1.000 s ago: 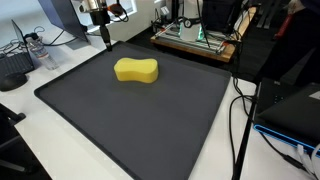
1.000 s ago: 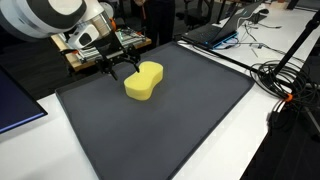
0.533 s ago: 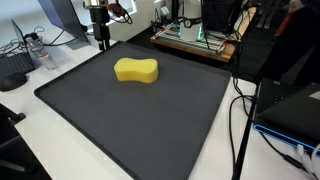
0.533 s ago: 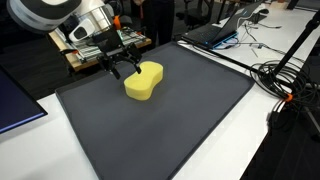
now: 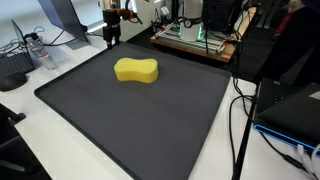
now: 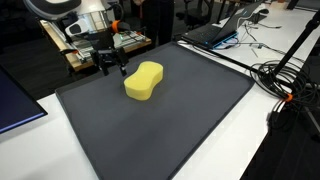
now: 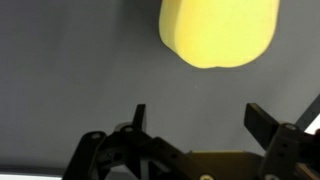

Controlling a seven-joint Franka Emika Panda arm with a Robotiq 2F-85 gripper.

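Hand [image 5: 111,40] first, over the far left corner of the mat. It hangs fingers-down above the corner of the black mat [image 5: 130,125], its two fingers spread apart with nothing between them. The wrist view shows this plainly: only bare mat lies in the gap between the tips. The hand touches nothing, and I'd say its place off to the side is what keeps it free of the yellow sponge [image 5: 137,69] near it.

The sponge lies flat on its broad face, toward the far side of the mat and a little left of middle. It is apart from the hand and well in from every edge of the mat. A soft, waisted thing like that rests steadily that way, open on all sides.

Farther right, past the mat, black cables [image 5: 245,110] trail along the desk's right edge, well apart from the sponge.
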